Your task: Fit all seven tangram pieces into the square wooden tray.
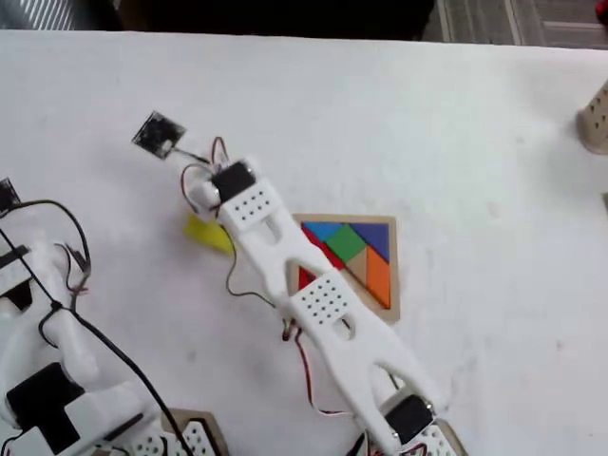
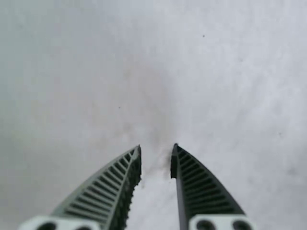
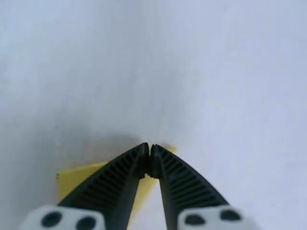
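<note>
The square wooden tray (image 1: pixel 391 285) lies right of the table's centre. It holds blue, green, red and orange pieces, and my right arm (image 1: pixel 323 304) crosses over its left part and hides it. A yellow piece (image 1: pixel 206 234) lies flat on the table to the left of the tray. My right gripper (image 3: pixel 149 151) is shut, with its tips meeting over the far edge of the yellow piece (image 3: pixel 76 179); I cannot tell if they pinch it. My left gripper (image 2: pixel 156 155) is open by a small gap above bare white table.
My left arm (image 1: pixel 57 399) sits folded at the near left corner with black cables looping around it. A small black board (image 1: pixel 158 134) on wires lies beyond the yellow piece. A tan perforated object (image 1: pixel 595 119) stands at the right edge.
</note>
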`<action>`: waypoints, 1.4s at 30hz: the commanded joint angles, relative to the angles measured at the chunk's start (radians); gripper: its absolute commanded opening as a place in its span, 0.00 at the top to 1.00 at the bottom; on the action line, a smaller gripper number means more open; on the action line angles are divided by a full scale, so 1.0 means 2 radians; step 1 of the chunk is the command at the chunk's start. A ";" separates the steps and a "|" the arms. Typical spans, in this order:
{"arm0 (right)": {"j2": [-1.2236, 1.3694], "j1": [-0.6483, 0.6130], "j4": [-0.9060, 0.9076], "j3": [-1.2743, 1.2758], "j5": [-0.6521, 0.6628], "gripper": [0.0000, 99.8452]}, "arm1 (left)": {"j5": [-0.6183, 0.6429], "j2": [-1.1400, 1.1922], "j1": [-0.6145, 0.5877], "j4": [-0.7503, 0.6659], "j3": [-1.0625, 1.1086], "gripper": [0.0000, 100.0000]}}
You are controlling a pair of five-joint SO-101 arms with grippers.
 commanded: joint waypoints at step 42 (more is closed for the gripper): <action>-0.033 0.003 0.150 -0.014 0.025 0.98 | 0.005 -0.021 0.005 -0.005 -0.002 0.87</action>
